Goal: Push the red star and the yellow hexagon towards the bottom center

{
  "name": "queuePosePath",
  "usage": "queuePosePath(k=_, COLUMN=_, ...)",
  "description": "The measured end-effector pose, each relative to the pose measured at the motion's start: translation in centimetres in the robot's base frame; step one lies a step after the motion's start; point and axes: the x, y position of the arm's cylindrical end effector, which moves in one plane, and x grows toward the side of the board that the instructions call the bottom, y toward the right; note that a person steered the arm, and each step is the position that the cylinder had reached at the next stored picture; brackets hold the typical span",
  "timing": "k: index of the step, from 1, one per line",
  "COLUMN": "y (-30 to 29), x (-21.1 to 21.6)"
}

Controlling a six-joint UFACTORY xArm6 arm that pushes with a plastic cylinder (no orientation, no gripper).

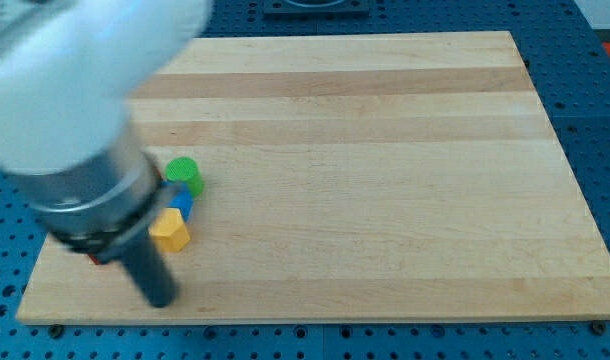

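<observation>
The yellow hexagon [170, 230] lies near the board's left edge, low in the view. A blue block [182, 203] touches it just above, and a green round block [184, 173] sits above that. My tip [161, 300] is below and slightly left of the yellow hexagon, close to the board's bottom edge and apart from the hexagon. The arm's large blurred body covers the board's upper left part. A small sliver of red [93, 258] shows at the arm's lower left edge; its shape is hidden, so I cannot tell if it is the red star.
The wooden board [385, 200] lies on a blue perforated table [595, 120]. The board's bottom edge runs just under my tip.
</observation>
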Motion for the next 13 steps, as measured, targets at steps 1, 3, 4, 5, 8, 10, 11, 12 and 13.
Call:
queuePosePath(k=1, y=-7.7, x=0.0)
queuePosePath(k=3, y=-10.0, x=-4.4)
queuePosePath(k=4, y=-5.0, x=-5.0)
queuePosePath(k=5, y=-1.5, x=-6.6)
queuePosePath(k=8, y=8.9, x=-7.2)
queuePosePath(k=10, y=11.6, x=-5.9)
queuePosePath(k=11, y=11.5, x=-5.9)
queuePosePath(k=12, y=10.4, x=-5.9)
queuePosePath(k=13, y=10.4, x=-5.9)
